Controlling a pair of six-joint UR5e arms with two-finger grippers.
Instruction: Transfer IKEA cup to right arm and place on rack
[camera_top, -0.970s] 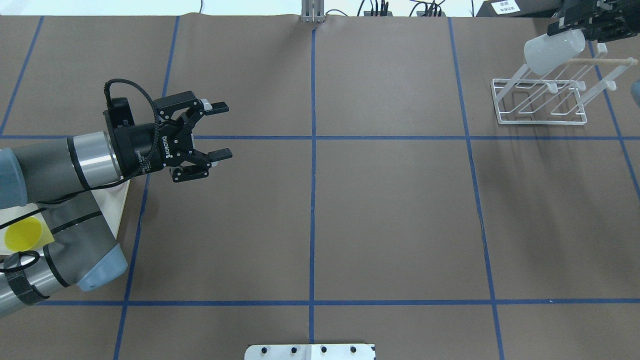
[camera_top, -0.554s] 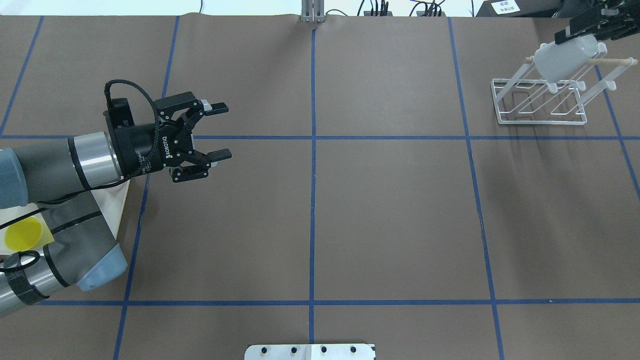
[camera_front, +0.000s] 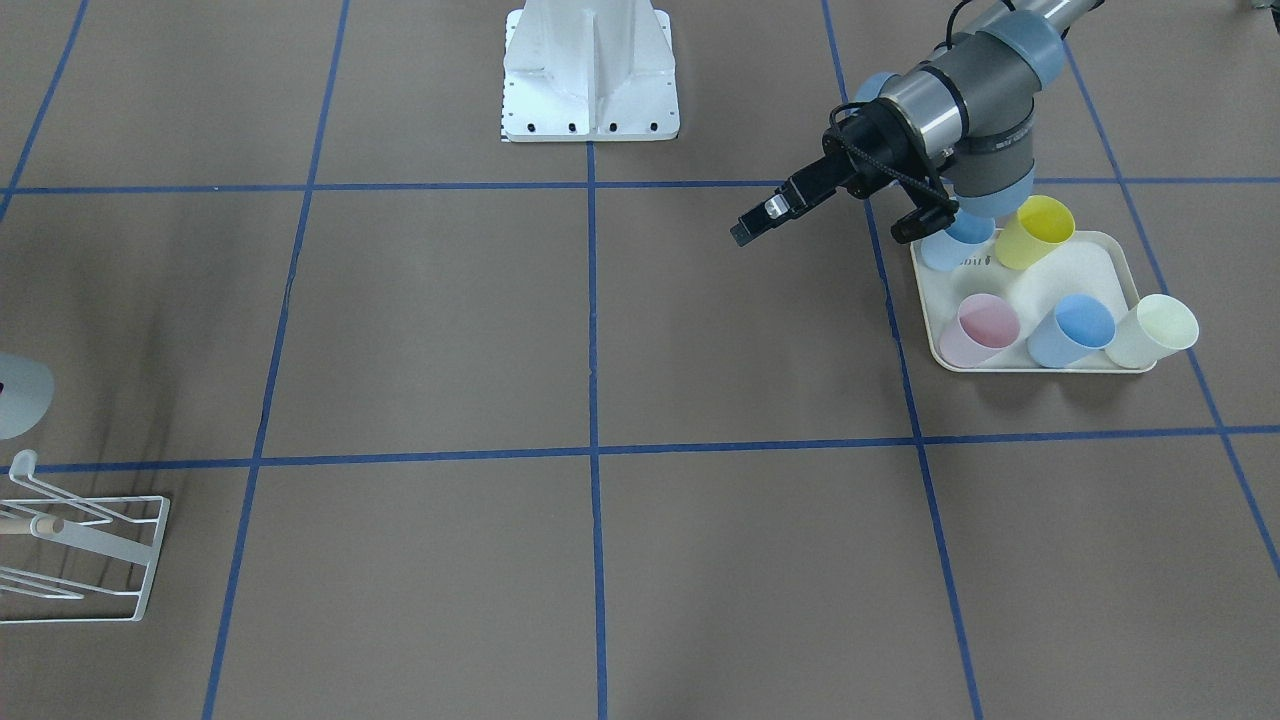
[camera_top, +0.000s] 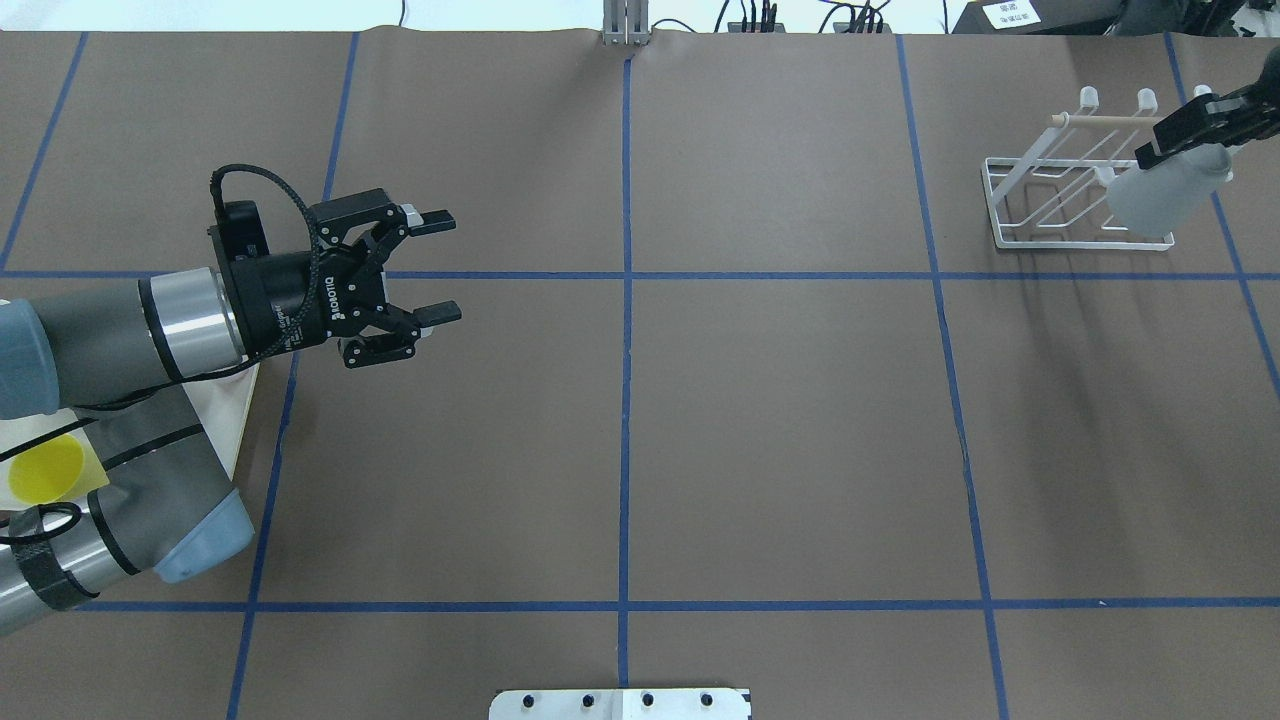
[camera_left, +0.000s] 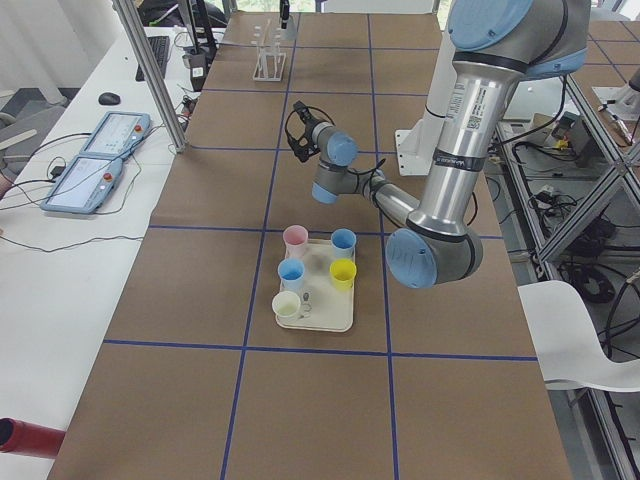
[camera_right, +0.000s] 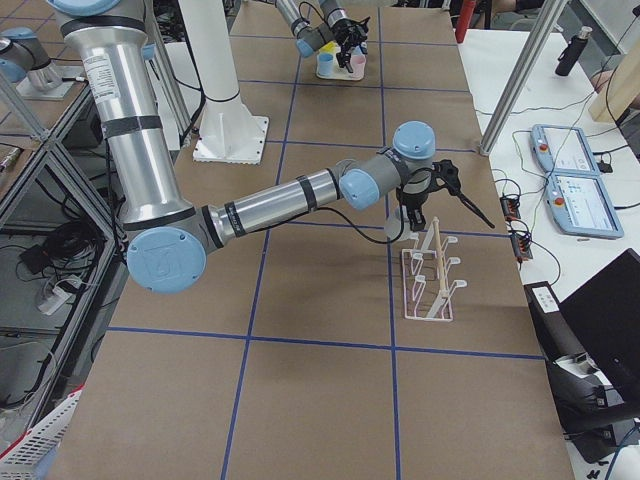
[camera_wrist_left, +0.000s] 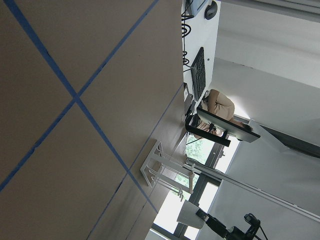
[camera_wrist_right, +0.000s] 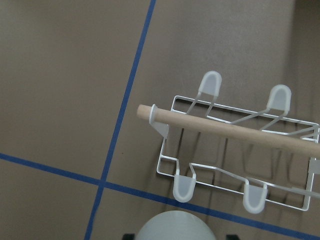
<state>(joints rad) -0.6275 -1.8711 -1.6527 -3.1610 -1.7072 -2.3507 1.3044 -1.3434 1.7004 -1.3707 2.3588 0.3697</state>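
Note:
My right gripper (camera_top: 1193, 128) is shut on a translucent white cup (camera_top: 1165, 195) and holds it tilted over the near right part of the white wire rack (camera_top: 1040, 200). The rack's pale wooden rod (camera_top: 1105, 118) lies across its top. In the right wrist view the cup (camera_wrist_right: 172, 226) sits at the bottom edge, just this side of the rack (camera_wrist_right: 235, 145) and its rod (camera_wrist_right: 225, 127). My left gripper (camera_top: 447, 265) is open and empty, held above the table's left half, far from the rack. It also shows in the front-facing view (camera_front: 745, 232).
A cream tray (camera_front: 1065, 275) holds a yellow cup (camera_front: 1040, 230), a pink cup (camera_front: 985, 328), two blue cups (camera_front: 1072, 328) and a cream cup (camera_front: 1155, 330), under my left arm. The white robot base plate (camera_front: 590, 70) stands at the table's robot side.
My right gripper has carried the white cup from the rack's far left corner across it to its near right side. My left gripper has barely moved and stays open.

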